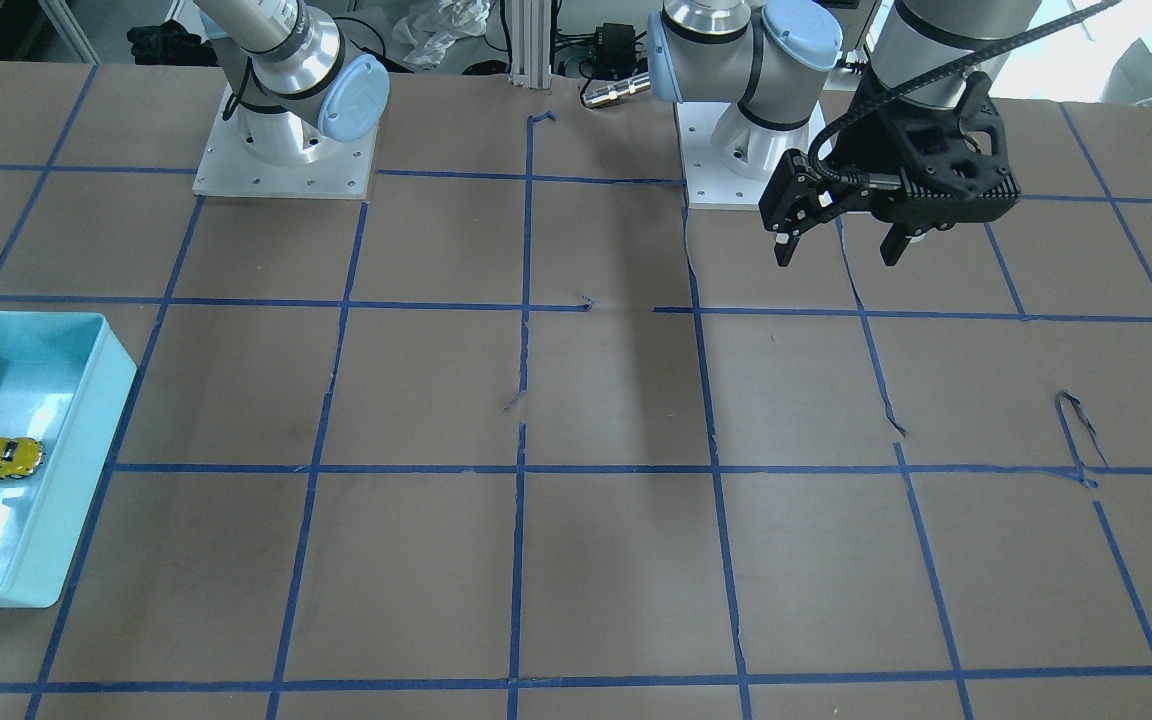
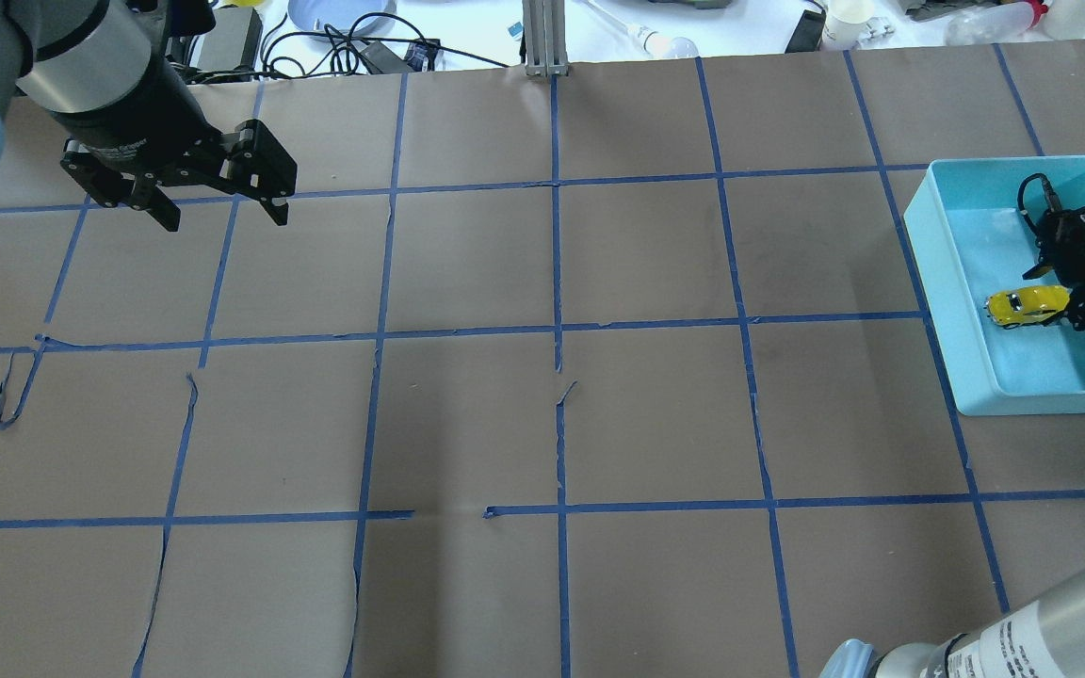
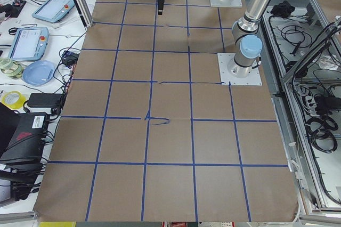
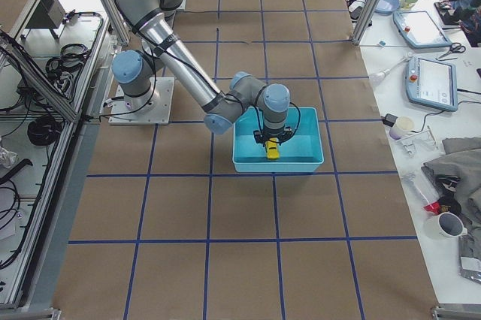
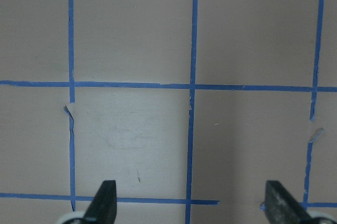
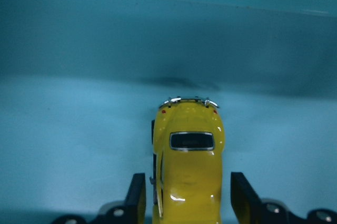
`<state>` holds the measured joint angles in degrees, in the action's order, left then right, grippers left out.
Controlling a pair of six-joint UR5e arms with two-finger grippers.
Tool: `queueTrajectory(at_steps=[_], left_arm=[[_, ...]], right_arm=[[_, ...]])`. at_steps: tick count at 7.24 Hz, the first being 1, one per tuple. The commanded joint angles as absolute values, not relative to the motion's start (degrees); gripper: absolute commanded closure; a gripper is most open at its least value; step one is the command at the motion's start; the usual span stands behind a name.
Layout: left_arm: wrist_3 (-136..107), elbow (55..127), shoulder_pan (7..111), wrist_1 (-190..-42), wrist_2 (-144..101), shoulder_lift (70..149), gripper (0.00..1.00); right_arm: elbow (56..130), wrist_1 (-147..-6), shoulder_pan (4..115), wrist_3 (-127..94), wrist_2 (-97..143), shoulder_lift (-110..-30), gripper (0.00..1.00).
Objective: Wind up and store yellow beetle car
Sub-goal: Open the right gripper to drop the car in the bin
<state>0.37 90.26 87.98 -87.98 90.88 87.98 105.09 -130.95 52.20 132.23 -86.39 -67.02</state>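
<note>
Yellow beetle car [image 6: 189, 182] sat on the floor of a turquoise tray [image 2: 938, 282] that stood in the worktop's right half, as the robot has it. From where I stood the little car looked level on its wheels, with its silver bumper towards one tray wall but not against it. The right claw [image 2: 1065, 303] was down inside the tray with a finger on each side of the yellow beetle car. The wrist camera showed a thin strip of turquoise between each finger [image 6: 138, 197] and the bodywork, so the jaws stood a little wider than the car and were not pinching it. The right arm reached out from its base and bent down over the tray rim.

The left claw [image 2: 225, 221] hung in the air towards the worktop's left edge, well apart from the tray. Its jaws were spread wide and held nothing. Under it lay only brown paper [image 5: 131, 129] crossed by blue tape lines [image 5: 192, 50], torn and lifted in a few spots
</note>
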Motion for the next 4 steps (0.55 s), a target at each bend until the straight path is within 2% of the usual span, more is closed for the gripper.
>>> queueTrajectory(at_steps=[1, 4], left_arm=[[0.4, 90.3, 88.0, -88.0, 90.9, 88.0, 0.00], [0.4, 90.3, 88.0, -88.0, 90.9, 88.0, 0.00]], right_arm=[[103.1, -126.1, 52.8, 127.5, -85.6, -72.7, 0.00], [98.0, -114.2, 57.8, 114.0, -86.5, -83.2, 0.00]])
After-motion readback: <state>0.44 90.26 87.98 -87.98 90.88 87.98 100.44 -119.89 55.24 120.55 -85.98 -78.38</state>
